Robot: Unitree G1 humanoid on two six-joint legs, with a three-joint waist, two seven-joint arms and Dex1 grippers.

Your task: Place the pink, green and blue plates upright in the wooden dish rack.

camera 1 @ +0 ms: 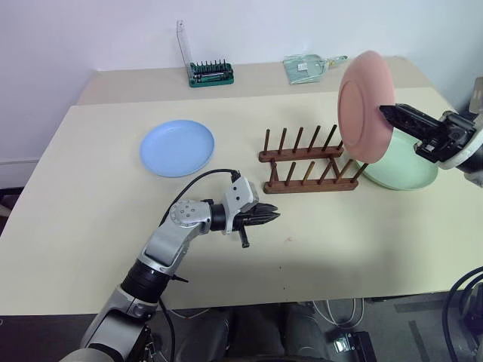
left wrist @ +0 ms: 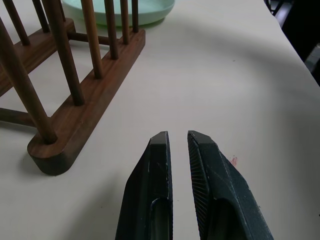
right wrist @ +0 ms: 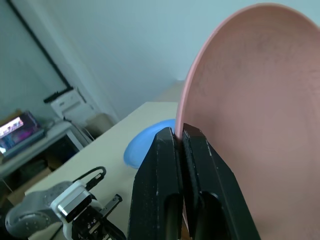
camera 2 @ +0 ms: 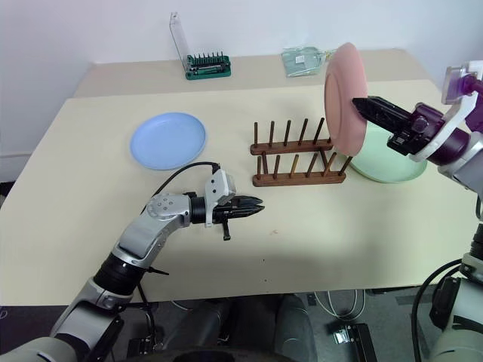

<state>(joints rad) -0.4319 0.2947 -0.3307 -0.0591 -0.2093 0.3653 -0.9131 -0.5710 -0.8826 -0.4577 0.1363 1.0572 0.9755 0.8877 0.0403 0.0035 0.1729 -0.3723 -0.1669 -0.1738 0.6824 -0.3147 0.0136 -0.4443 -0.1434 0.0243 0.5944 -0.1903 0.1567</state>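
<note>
Fingers point(right wrist: 200, 165) of the right gripper point(camera 1: 386, 111) pinch the pink plate's point(camera 1: 365, 105) rim, holding it upright above the rack's point(camera 1: 308, 160) right end. Left gripper point(camera 1: 270, 217) hovers nearly closed, holding nothing, over the bench point(camera 1: 90, 196). Green plate point(camera 1: 407, 170) lies beside the rack, blue plate point(camera 1: 176, 148) farther left.

No legible text, label, brand, number or sign found on any item. Packet point(camera 1: 306, 68) at the far edge of the surface point(camera 1: 90, 196) carries print too small to read.
</note>
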